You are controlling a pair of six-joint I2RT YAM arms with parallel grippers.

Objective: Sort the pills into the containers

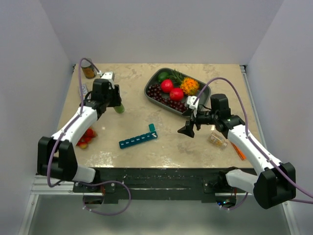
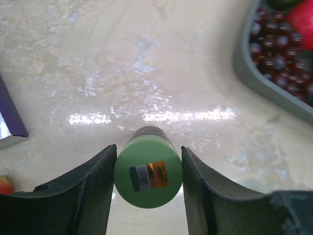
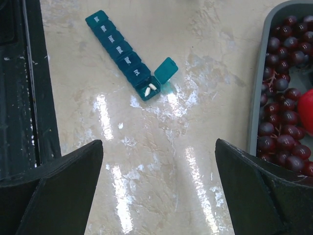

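1. The pill organizer (image 3: 124, 51) is a long, narrow strip of glossy teal plastic, made of small square compartments in one row. It lies flat on the counter (image 1: 195, 147) near the front middle, between the two arms.
2. Each shut lid carries short pale lettering, too blurred to read with certainty.
3. The end compartment nearest the tray stands open, its lid flipped out to the side, and two white oblong pills (image 3: 150, 89) lie inside.
4. The left fingers (image 2: 93, 186), dark and matt with curved inner faces, are closed on both sides of a smooth green bottle (image 2: 148, 171) and hold it over the counter at the far left.
5. The bottle's round end faces the wrist camera and bears a small sticker, part white with a printed code, part orange. Its print is not legible.
6. The right fingers (image 3: 63, 186) are spread wide with nothing between them, above bare counter just beside the tray.
7. The counter is polished, beige, marble-patterned stone with bright reflections.
8. The dark grey oval tray (image 1: 205, 90) holds dark grapes and red and orange fruit
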